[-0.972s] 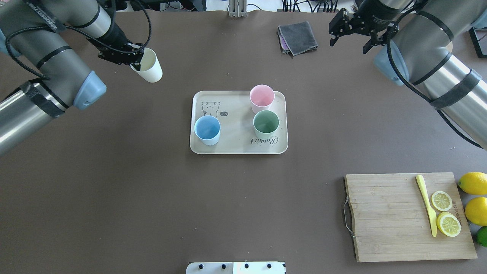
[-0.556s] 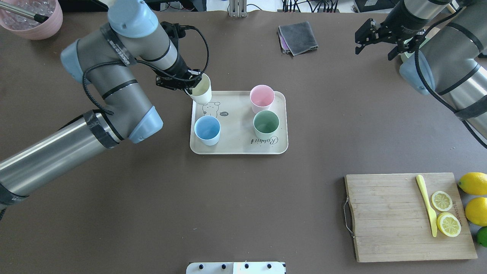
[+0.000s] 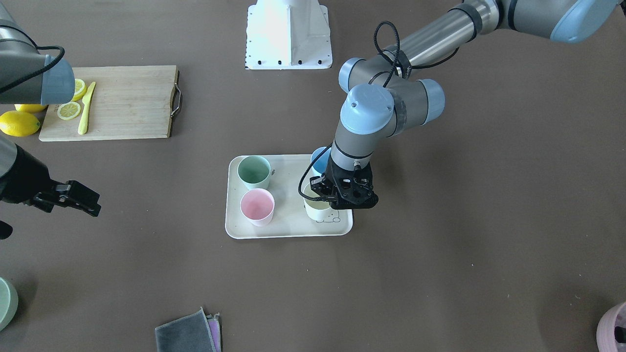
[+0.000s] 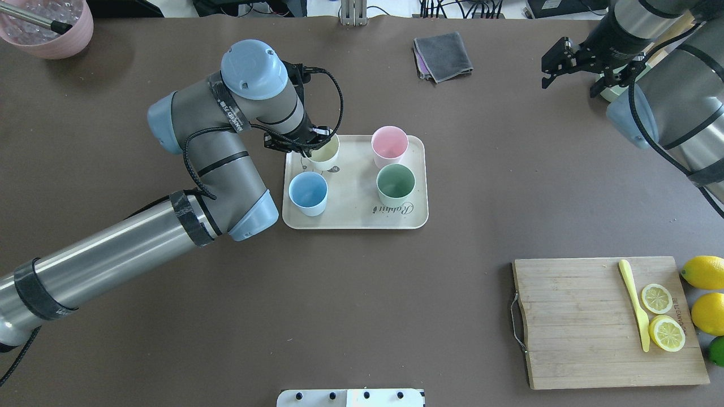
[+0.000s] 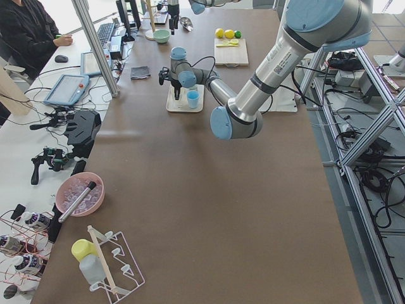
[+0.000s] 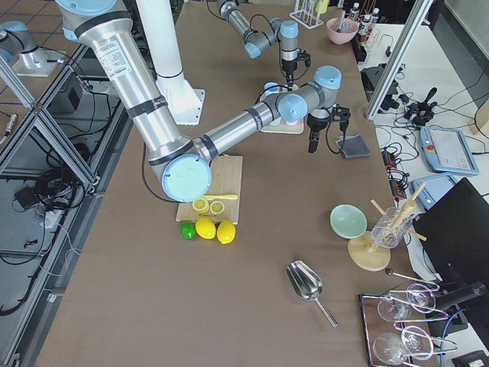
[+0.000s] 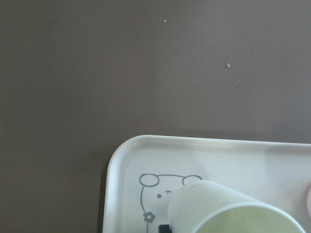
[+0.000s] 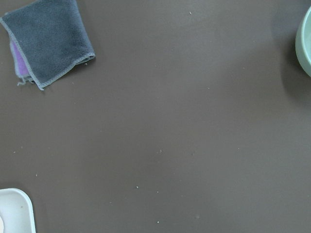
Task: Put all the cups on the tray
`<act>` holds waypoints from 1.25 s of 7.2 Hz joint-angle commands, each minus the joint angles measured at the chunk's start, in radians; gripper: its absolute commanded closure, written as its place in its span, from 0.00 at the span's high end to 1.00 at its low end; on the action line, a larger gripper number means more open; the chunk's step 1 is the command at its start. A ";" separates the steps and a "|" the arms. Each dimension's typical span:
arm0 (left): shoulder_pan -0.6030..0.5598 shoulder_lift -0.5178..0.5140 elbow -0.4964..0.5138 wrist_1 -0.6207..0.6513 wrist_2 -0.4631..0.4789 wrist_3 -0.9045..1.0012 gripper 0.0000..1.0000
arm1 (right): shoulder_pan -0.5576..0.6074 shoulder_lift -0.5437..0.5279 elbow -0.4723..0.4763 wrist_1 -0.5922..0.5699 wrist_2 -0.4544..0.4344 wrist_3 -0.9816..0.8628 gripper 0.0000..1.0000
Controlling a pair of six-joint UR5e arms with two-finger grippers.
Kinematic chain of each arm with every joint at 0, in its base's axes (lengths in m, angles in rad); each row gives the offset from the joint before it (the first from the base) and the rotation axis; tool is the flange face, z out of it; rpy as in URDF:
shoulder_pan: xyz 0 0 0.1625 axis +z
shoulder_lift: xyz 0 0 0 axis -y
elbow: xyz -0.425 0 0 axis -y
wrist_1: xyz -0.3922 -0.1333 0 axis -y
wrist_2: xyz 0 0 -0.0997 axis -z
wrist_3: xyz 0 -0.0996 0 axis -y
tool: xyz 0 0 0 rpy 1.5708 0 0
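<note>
The cream-beige tray with a bunny drawing lies mid-table and also shows in the front view. On it stand a blue cup, a pink cup and a green cup. My left gripper is shut on a cream cup by its rim and holds it at the tray's far left corner, where the bunny drawing is. I cannot tell whether the cup touches the tray. The cup also shows in the left wrist view. My right gripper is open and empty at the far right.
A wooden cutting board with lemon slices and a yellow knife lies at the near right, with whole lemons beside it. A grey cloth lies at the far middle. A pink bowl stands far left and a green bowl far right.
My left arm has carried the cream cup from the table's far left to the tray's far left corner and lowered it. My right gripper has drawn back to the right.
</note>
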 commanded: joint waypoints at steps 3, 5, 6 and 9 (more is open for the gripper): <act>-0.139 0.018 -0.091 0.023 -0.087 0.024 0.98 | 0.041 -0.057 0.043 -0.006 0.010 -0.035 1.00; -0.309 0.216 -0.219 0.021 -0.137 0.446 0.98 | 0.108 -0.225 0.129 -0.008 0.012 -0.231 1.00; -0.406 0.269 -0.228 0.011 -0.140 0.469 0.98 | 0.139 -0.306 0.153 0.002 0.010 -0.325 1.00; -0.653 0.439 -0.249 0.009 -0.272 0.798 0.98 | 0.248 -0.399 0.166 0.054 -0.008 -0.367 1.00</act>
